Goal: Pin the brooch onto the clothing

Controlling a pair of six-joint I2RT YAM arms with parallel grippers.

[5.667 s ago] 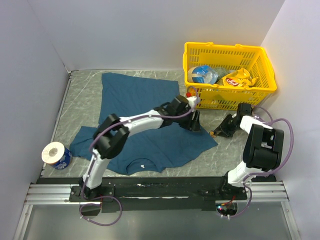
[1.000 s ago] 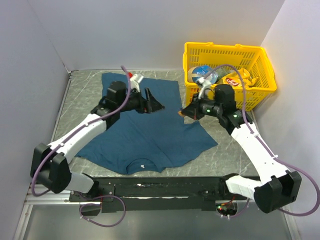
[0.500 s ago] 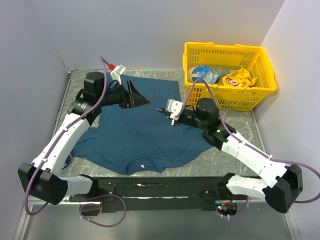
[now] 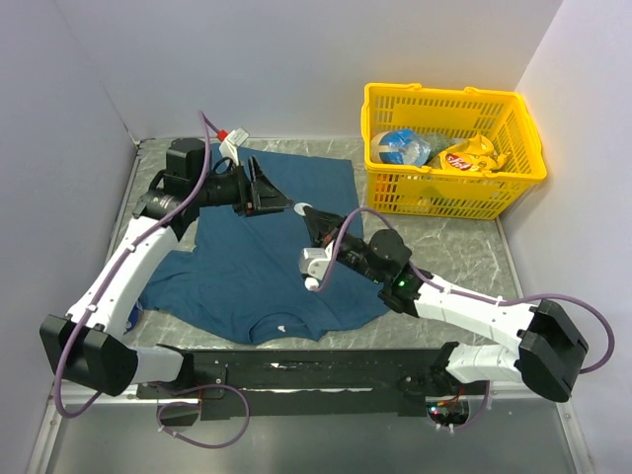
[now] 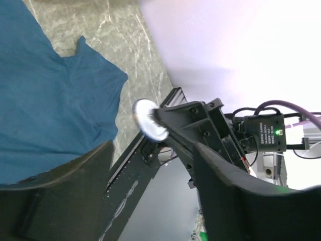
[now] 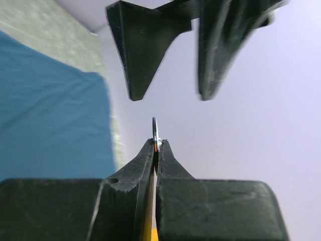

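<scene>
Lying flat w/ its collar (image 4: 281, 331) toward the arm bases, the T-shirt (image 4: 267, 267) is the biggest thing in view & the ref. for all else. The left arm (image 4: 128, 267) comes in over the shirt's left edge and the right arm (image 4: 464, 301) over its near-right corner. Their tips face each other above the shirt's far half, near the middle. The left gripper (image 4: 276, 197) stands open, nothing btwn its fingers. The right gripper (image 4: 308, 215) is pinched tight on the brooch (image 6: 155, 131), which pokes out past its tips, held up off the shirt and not touching it. Key relation: the brooch is a thin disc lying in line w/ the right fingers and aimed at the gap of the open left jaws, w/ a little air btwn. The right arm is the nearer, as it holds the brooch. Prob. next is a pass across or a drop to the cloth below; can't tell which.
</scene>
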